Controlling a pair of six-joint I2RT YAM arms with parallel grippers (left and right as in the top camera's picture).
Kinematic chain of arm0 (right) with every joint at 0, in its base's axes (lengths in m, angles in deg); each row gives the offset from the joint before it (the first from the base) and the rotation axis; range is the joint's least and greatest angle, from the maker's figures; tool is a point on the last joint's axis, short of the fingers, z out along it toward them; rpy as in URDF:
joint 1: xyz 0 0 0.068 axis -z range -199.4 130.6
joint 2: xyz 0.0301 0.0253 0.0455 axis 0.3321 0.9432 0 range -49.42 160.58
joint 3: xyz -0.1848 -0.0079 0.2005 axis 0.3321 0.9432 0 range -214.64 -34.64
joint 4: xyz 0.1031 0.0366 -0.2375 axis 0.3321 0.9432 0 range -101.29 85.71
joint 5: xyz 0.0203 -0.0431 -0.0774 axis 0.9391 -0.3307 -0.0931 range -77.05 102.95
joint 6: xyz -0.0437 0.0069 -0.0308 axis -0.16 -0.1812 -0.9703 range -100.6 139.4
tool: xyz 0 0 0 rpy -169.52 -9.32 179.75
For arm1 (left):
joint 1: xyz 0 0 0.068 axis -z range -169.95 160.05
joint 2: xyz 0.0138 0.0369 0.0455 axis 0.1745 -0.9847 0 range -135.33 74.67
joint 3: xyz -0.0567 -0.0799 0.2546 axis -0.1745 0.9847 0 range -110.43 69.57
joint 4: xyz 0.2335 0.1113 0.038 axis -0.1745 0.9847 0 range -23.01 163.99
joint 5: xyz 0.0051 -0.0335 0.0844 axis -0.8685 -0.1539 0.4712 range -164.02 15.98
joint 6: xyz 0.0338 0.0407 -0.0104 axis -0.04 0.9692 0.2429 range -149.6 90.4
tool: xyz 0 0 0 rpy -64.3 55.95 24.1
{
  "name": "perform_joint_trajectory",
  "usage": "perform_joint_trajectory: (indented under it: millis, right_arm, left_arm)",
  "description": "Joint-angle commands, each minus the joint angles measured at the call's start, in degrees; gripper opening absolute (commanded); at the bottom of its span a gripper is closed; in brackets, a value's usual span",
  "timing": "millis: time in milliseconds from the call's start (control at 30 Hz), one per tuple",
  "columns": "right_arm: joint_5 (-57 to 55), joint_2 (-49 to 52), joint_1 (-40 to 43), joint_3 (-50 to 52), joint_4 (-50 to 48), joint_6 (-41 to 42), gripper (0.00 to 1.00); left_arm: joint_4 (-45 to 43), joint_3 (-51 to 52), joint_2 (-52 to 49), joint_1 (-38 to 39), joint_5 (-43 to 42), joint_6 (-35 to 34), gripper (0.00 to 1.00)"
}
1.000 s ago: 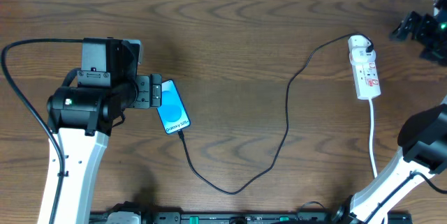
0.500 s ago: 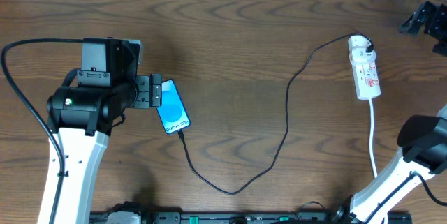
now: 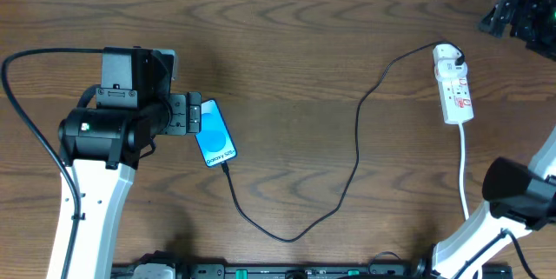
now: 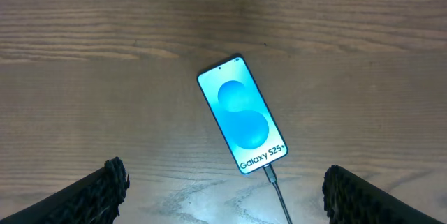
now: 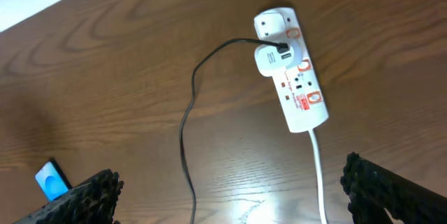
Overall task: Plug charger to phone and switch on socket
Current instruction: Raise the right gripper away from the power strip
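My left gripper (image 4: 227, 182) is hovering, ribbed black jaws spread wide, above the glossy blue-screened rectangular phone (image 4: 242, 114) lying flat on the grained brown wooden table (image 4: 84, 77), the thin black charger cable (image 4: 277, 192) meeting its lower edge. My right gripper (image 5: 230, 178), likewise spread, is hanging near the narrow white plastic power strip (image 5: 293, 77).

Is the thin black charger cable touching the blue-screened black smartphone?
Touching. The left wrist view shows the cable plug seated in the smartphone at its bottom edge.

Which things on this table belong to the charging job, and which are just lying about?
Job: phone, charger, socket.
Lying about: nothing loose, only the socket's white cord and the left arm's own cable.
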Motion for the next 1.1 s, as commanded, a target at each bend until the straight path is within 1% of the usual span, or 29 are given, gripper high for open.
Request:
perform_joint_trajectory:
  millis: [0, 133, 333, 500, 733, 1067]
  right_arm:
    - [-3.34, -2.08, -0.79, 0.44, 0.20, -0.11, 0.99]
    - [-3.78, -4.57, -0.96, 5.46, 0.20, -0.11, 0.99]
    - [-7.74, -9.79, -0.94, 18.08, 0.20, -0.09, 0.99]
    - [-7.74, -13.20, -0.94, 23.58, 0.20, -0.09, 0.99]
    - [-8.68, -16.83, -0.94, 25.55, 0.17, -0.09, 0.99]
    - [-9.05, -17.33, -0.94, 25.57, 0.15, -0.09, 0.99]
  left_arm:
    - [-0.04, -0.87, 0.00, 0.11, 0.35, 0.59, 0.91]
    - [-0.02, -0.87, 0.00, 0.11, 0.35, 0.59, 0.91]
    - [-0.02, -0.87, 0.00, 0.11, 0.33, 0.59, 0.91]
    - [-0.02, -0.87, 0.00, 0.11, 0.35, 0.59, 0.91]
    - [-0.02, -0.87, 0.00, 0.11, 0.35, 0.59, 0.91]
    - [-0.04, -0.87, 0.00, 0.11, 0.35, 0.59, 0.91]
